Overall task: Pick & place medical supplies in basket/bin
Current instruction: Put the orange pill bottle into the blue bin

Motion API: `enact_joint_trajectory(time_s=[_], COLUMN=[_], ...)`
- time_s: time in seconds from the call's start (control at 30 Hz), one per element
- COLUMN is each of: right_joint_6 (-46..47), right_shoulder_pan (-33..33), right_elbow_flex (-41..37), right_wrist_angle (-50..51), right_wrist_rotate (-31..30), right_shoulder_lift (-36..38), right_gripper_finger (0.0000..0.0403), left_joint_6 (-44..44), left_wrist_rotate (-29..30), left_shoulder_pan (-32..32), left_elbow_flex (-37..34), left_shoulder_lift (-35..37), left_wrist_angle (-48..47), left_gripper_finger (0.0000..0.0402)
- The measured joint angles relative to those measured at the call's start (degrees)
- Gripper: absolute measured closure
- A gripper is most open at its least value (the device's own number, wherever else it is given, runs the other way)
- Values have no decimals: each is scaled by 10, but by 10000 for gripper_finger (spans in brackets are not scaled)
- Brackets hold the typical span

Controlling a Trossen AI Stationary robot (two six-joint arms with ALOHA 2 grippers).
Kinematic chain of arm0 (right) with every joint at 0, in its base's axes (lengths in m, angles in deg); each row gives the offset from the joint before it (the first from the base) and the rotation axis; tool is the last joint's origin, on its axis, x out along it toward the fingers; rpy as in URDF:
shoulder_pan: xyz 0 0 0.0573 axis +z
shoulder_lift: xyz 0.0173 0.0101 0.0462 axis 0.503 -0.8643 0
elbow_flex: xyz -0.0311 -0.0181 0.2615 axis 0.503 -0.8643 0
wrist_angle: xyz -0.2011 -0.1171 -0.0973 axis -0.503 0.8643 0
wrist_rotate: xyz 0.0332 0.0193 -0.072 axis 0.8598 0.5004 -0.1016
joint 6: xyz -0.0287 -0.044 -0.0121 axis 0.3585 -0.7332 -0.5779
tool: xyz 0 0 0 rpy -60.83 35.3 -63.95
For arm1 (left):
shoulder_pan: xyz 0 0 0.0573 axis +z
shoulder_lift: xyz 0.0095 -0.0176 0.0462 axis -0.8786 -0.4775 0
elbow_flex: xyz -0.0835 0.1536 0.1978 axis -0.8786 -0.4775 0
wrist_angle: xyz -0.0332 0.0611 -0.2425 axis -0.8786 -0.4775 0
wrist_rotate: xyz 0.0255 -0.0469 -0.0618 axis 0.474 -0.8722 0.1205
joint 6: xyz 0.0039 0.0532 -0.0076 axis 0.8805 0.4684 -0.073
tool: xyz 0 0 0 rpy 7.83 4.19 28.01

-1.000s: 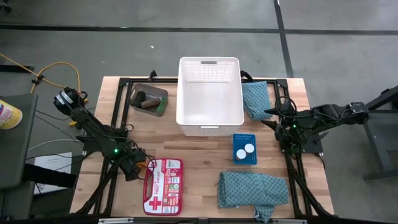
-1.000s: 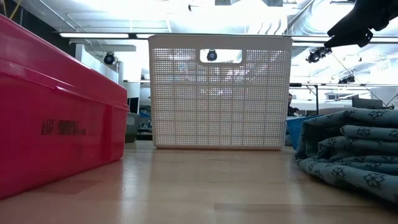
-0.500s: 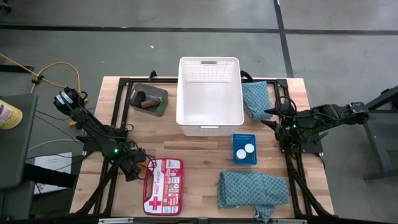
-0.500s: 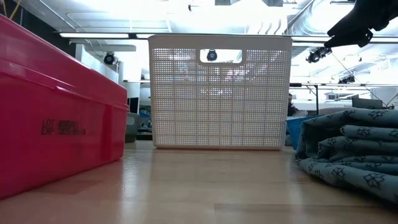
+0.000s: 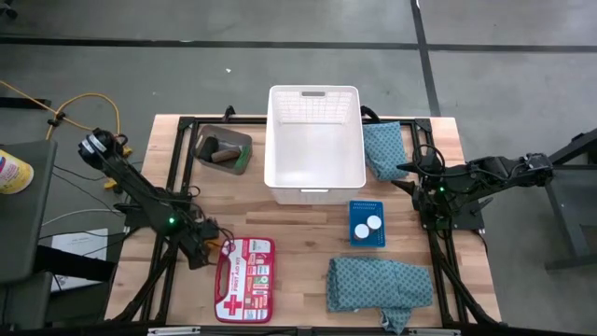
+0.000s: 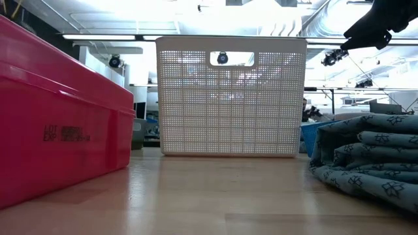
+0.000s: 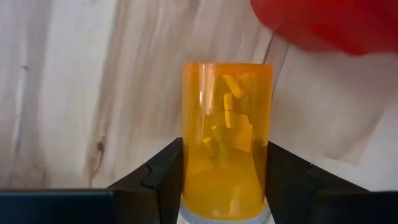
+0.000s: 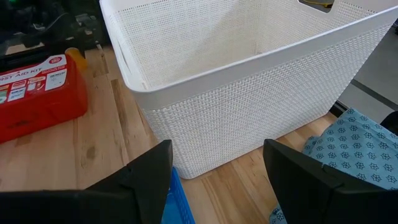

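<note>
An orange bottle [image 7: 227, 112] with a white cap lies on its side on the wooden table beside a red first aid kit [image 5: 243, 277]. My left gripper [image 5: 207, 250] [image 7: 225, 155] points down at the near left, shut on the bottle. My right gripper [image 5: 408, 177] [image 8: 216, 149] hangs open at the right, above the table, next to the white basket [image 5: 314, 145]. The small dark bin [image 5: 222, 149] at the far left holds brown and black rolls. One teal cloth [image 5: 382, 149] lies right of the basket, another [image 5: 378, 285] at the near right. My left gripper pinches the orange bottle between its two fingers, on the bottle's opposite sides [image 7: 193, 174] near the cap end. The fingers come from above, pointing down, and lie across the bottle. Whether the bottle rests on the wood or is just clear of it, I cannot tell.
A blue tray [image 5: 367, 235] with two white round caps sits in front of the basket. In the low view the red kit [image 6: 59, 111] fills the left and the folded cloth [image 6: 366, 156] the right. Bare wood lies between the kit and the tray.
</note>
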Motion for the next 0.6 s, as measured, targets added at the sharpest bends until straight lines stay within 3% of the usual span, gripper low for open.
enact_joint_trajectory(time_s=[0.3,0.6], right_joint_6=[0,0], right_shoulder_pan=[0,0], right_elbow_flex=[0,0], right_wrist_angle=[0,0], right_wrist_rotate=[0,0], right_shoulder_lift=[0,0], right_gripper_finger=[163,163], left_joint_6=[13,33], left_wrist_rotate=[11,77], left_shoulder_pan=[56,98], left_elbow_flex=[0,0], left_shoulder_lift=[137,267], left_wrist_angle=[-38,-76], left_gripper_finger=[230,229])
